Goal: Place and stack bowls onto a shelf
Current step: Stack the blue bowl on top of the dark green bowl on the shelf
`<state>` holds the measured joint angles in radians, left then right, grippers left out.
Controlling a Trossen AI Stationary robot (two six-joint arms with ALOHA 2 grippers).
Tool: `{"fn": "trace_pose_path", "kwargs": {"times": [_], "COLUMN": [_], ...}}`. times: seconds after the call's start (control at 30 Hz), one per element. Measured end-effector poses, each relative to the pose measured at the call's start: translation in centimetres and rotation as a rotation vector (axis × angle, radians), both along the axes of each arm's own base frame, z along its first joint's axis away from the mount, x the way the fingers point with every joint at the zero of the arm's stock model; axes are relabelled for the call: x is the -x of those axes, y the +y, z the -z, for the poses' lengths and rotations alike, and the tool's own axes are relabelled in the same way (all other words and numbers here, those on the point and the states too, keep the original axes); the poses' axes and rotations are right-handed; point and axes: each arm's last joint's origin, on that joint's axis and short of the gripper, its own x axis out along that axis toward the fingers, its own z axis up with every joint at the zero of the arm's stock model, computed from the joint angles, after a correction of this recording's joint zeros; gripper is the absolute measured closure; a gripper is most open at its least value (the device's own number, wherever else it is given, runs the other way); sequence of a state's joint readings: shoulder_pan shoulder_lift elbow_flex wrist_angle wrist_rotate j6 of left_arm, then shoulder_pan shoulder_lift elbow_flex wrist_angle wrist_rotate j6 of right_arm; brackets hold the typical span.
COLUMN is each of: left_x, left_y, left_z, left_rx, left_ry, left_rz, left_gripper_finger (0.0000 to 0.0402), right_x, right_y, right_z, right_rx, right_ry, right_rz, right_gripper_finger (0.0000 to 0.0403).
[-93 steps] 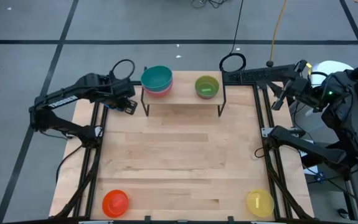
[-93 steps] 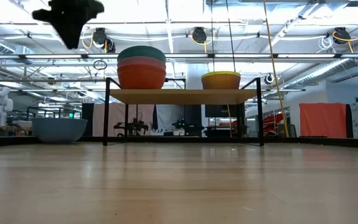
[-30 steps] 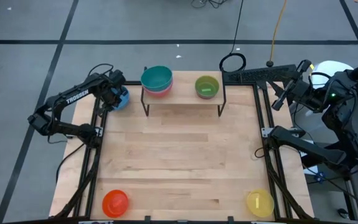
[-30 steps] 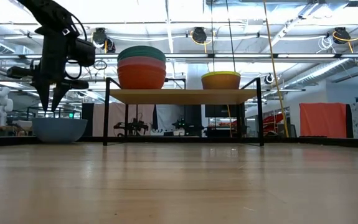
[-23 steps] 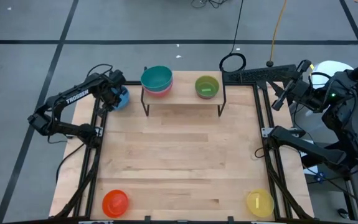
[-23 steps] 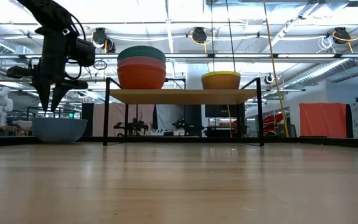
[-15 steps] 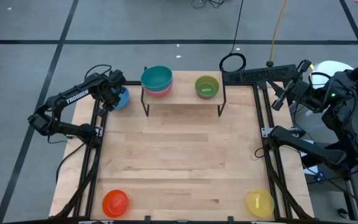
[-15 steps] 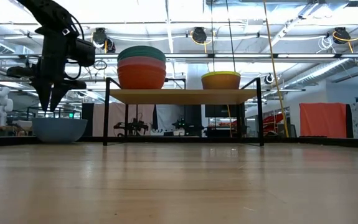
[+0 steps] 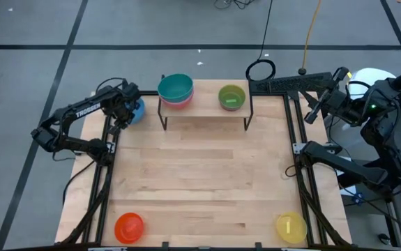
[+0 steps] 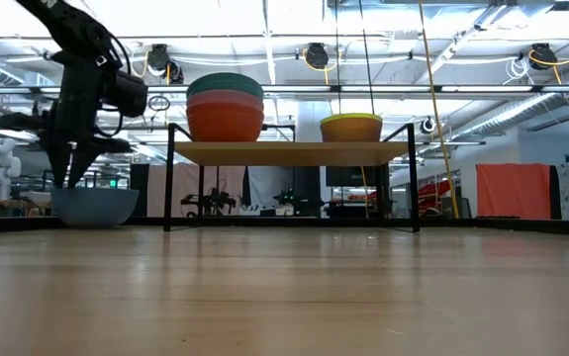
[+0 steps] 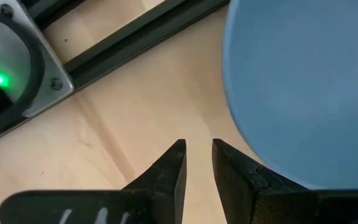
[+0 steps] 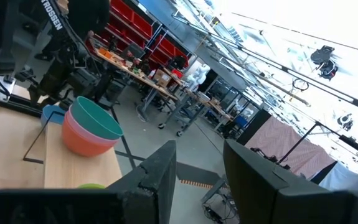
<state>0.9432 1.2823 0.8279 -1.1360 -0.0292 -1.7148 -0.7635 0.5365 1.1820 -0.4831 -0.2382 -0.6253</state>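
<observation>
- While pointing straight down, the left gripper (image 10: 68,181) is hovering over the blue bowl's (image 9: 135,109) rim, fingers (image 11: 166,174) narrowly parted, gripping nothing.
- Blue bowl is sitting upright on the surface (image 9: 200,174), left of the shelf (image 10: 289,152).
- Right gripper (image 9: 314,111) is waiting at the far right edge, fingers apart.

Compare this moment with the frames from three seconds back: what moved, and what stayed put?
The left gripper swung from beside the shelf to above the blue bowl and came down to its rim; nothing is gripped yet. The right gripper, the shelved stacks and both front bowls stayed as they were.
</observation>
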Motion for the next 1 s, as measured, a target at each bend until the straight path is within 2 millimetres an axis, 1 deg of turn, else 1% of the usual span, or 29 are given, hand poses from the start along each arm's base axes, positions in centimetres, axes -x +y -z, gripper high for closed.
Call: {"fn": "trace_pose_path", "kwargs": {"times": [0.07,0.13,0.3,0.43,0.53,0.63,0.77,1.0], "left_x": [0.0,0.1,0.2,0.6,0.7,0.8,0.9,0.8], "left_y": [0.1,0.2,0.1,-0.4,-0.6,-0.7,-0.9,-0.6], "left_z": [0.3,0.1,-1.2,-2.1,-2.3,-2.2,-1.5,-0.6], "left_rx": [-0.013,-0.030,-0.082,-0.133,-0.143,-0.122,-0.107,-0.147], "left_ry": [-0.010,-0.023,-0.056,-0.067,-0.072,-0.059,-0.050,-0.070], "left_rz": [0.017,0.032,0.104,0.055,0.045,0.039,-0.008,-0.030], "left_gripper_finger": [0.0321,0.0321,0.0321,0.0321,0.0321,0.0321,0.0321,0.0321], "right_x": [0.0,0.0,0.0,0.0,0.0,0.0,0.0,0.0], "right_y": [0.0,0.0,0.0,0.0,0.0,0.0,0.0,0.0], "right_z": [0.0,0.0,0.0,0.0,0.0,0.1,0.1,0.1], "right_rx": [0.007,0.009,-0.001,-0.003,-0.005,-0.009,-0.009,-0.009], "right_ry": [0.004,0.005,0.000,-0.001,0.001,0.005,0.005,0.005], "right_rz": [0.001,0.001,0.000,0.000,0.000,0.000,0.000,0.000], "right_gripper_finger": [0.0277,0.0277,0.0277,0.0277,0.0277,0.0277,0.0277,0.0277]}}
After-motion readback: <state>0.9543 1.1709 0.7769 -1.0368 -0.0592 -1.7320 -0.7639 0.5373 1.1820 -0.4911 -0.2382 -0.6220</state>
